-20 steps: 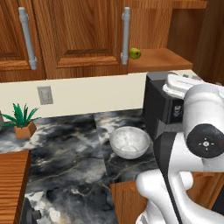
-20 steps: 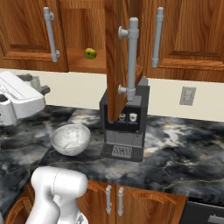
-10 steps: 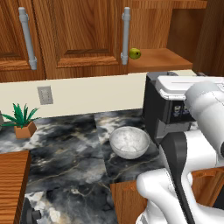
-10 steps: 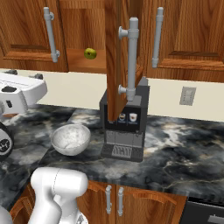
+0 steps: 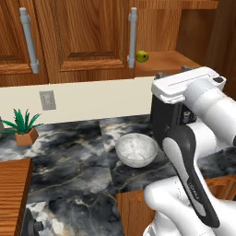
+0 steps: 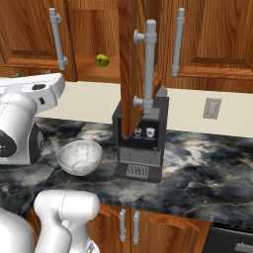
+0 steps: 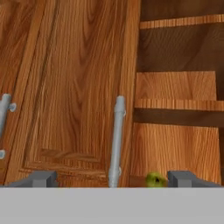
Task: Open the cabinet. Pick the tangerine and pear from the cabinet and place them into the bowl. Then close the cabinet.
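Observation:
The cabinet's left door (image 5: pixel 87 37) is shut. Its right door (image 6: pixel 131 64) stands swung out, edge-on over the coffee machine. On the bare wood shelf (image 5: pixel 168 62) lies the yellow-green pear (image 5: pixel 142 56) (image 6: pixel 102 60), close to the shut door's handle (image 5: pixel 132 37). The tangerine is hidden. Below the shelf, the pale mottled bowl (image 5: pixel 136 150) (image 6: pixel 79 157) sits empty on the marble counter. My gripper (image 7: pixel 113 179) is open and holds nothing. It hovers in front of the cabinet, facing the shut door's handle (image 7: pixel 116 140), and the pear (image 7: pixel 154 179) shows just inside the right fingertip (image 7: pixel 186 178).
A black coffee machine (image 6: pixel 141 143) stands right of the bowl, under the open door. A potted plant (image 5: pixel 23 129) sits at the counter's left. Like doors with lone handles flank the cabinet (image 5: pixel 28 39) (image 6: pixel 178 39). A wall outlet (image 6: pixel 212 107) is on the backsplash.
The arm's elbow has swung up and the hand has risen slightly toward the cabinet. The jaws stay wide. Pear, bowl and doors have not moved.

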